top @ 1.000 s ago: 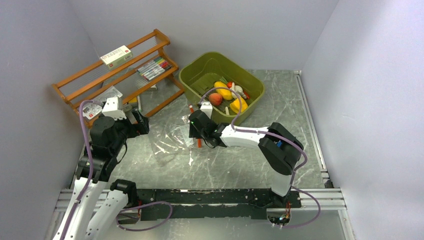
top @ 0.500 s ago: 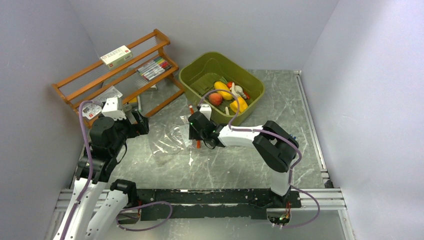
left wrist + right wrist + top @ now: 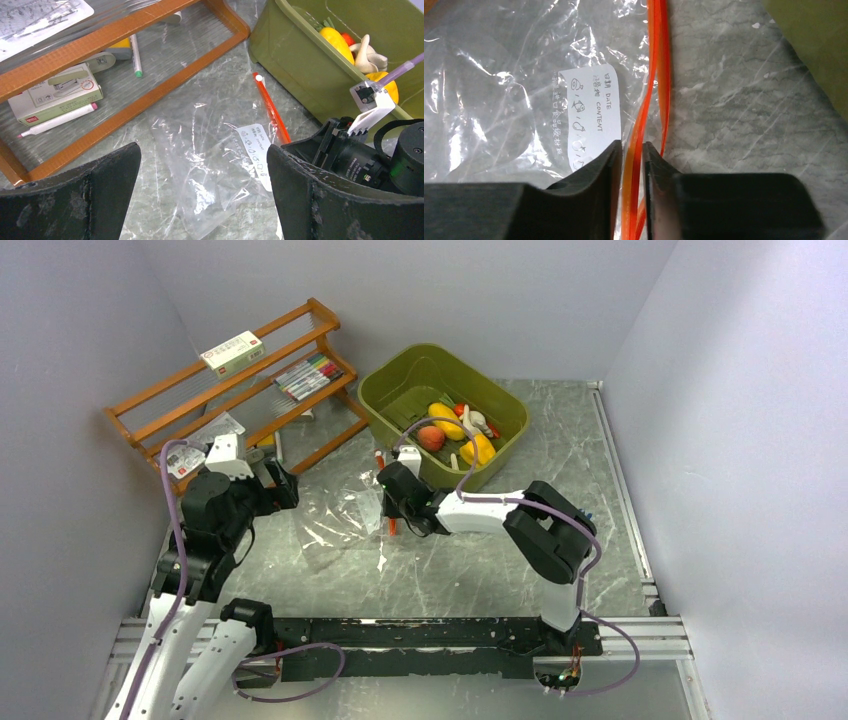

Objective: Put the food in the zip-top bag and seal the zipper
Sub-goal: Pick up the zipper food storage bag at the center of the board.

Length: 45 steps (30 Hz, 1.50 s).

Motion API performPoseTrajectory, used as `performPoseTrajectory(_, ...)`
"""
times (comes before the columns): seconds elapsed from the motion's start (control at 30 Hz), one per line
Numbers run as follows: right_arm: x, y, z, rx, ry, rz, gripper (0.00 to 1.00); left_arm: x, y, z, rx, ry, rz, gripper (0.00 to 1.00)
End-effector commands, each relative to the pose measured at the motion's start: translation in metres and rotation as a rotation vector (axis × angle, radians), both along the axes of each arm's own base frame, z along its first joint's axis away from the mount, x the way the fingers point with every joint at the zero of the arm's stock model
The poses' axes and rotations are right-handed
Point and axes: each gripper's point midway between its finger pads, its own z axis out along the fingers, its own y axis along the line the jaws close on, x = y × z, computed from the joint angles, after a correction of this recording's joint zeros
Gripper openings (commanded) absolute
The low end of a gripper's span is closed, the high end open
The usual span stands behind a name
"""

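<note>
The clear zip-top bag (image 3: 340,515) lies flat on the marble table, its white label (image 3: 591,115) facing up. Its red-orange zipper (image 3: 656,60) runs along the edge next to the basket and also shows in the left wrist view (image 3: 270,107). My right gripper (image 3: 393,502) is low over the bag's mouth, its jaws (image 3: 632,150) shut on the zipper strip. My left gripper (image 3: 280,485) is open and empty, above the bag's left side (image 3: 200,165). The food (image 3: 455,435), yellow, red-orange and white pieces, lies in the olive-green basket (image 3: 400,390).
A wooden rack (image 3: 230,380) at the back left holds coloured markers (image 3: 305,375) and a white box (image 3: 232,350). A stapler box (image 3: 55,92) and a pink-tipped pen (image 3: 55,120) lie under it. The basket wall is close behind the right gripper.
My right gripper has lowered slightly and closed on the zipper strip and its elbow has swung left. The left arm has not moved.
</note>
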Motion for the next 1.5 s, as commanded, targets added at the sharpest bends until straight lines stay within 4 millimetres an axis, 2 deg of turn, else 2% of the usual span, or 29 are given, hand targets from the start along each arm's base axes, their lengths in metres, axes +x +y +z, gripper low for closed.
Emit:
performPoseTrajectory(0.0, 0.003, 0.008, 0.018, 0.054, -0.062, 0.052, 0.17, 0.003, 0.001, 0.002, 0.004, -0.023, -0.003, 0.95)
performPoseTrajectory(0.1, 0.002, 0.013, 0.029, 0.084, -0.101, 0.099, 0.02, 0.004, -0.001, 0.001, 0.002, -0.017, -0.012, 0.95)
performPoseTrajectory(0.13, 0.001, 0.013, 0.034, 0.094, -0.122, 0.115, 0.0, 0.004, -0.002, -0.001, 0.002, -0.014, -0.015, 0.95)
performPoseTrajectory(0.3, -0.013, 0.015, 0.065, 0.111, -0.29, 0.315, 0.0, 0.007, -0.009, -0.006, -0.028, 0.018, -0.034, 0.95)
performPoseTrajectory(0.5, -0.017, -0.007, 0.107, 0.013, -0.488, 0.407, 0.0, 0.009, -0.025, -0.012, -0.12, 0.095, -0.064, 0.95)
performPoseTrajectory(0.6, -0.023, -0.012, 0.119, -0.064, -0.565, 0.472, 0.0, 0.01, -0.043, -0.001, -0.188, 0.085, -0.145, 0.95)
performPoseTrajectory(0.63, -0.025, -0.014, 0.122, -0.076, -0.581, 0.482, 0.0, 0.009, -0.049, 0.003, -0.214, 0.076, -0.172, 1.0)
performPoseTrajectory(0.7, -0.027, -0.02, 0.131, -0.086, -0.613, 0.478, 0.0, 0.009, -0.063, 0.015, -0.265, 0.049, -0.242, 0.89)
performPoseTrajectory(0.8, -0.032, -0.021, 0.14, -0.107, -0.645, 0.508, 0.0, 0.005, -0.085, 0.025, -0.34, 0.037, -0.355, 0.87)
performPoseTrajectory(0.9, -0.039, -0.017, 0.15, -0.114, -0.664, 0.542, 0.0, 0.0, -0.108, 0.03, -0.398, 0.039, -0.498, 0.81)
performPoseTrajectory(1.0, -0.047, -0.01, 0.156, -0.157, -0.693, 0.572, 0.0, -0.003, -0.124, 0.028, -0.472, 0.064, -0.583, 0.85)
performPoseTrajectory(1.13, -0.061, -0.002, 0.16, -0.229, -0.74, 0.566, 0.0, 0.002, -0.132, 0.02, -0.54, 0.127, -0.591, 0.84)
performPoseTrajectory(1.27, -0.072, 0.006, 0.168, -0.221, -0.765, 0.56, 0.0, 0.012, -0.13, 0.004, -0.543, 0.215, -0.529, 0.73)
performPoseTrajectory(1.47, -0.084, 0.014, 0.173, -0.252, -0.806, 0.573, 0.0, 0.018, -0.127, -0.015, -0.537, 0.294, -0.482, 0.68)
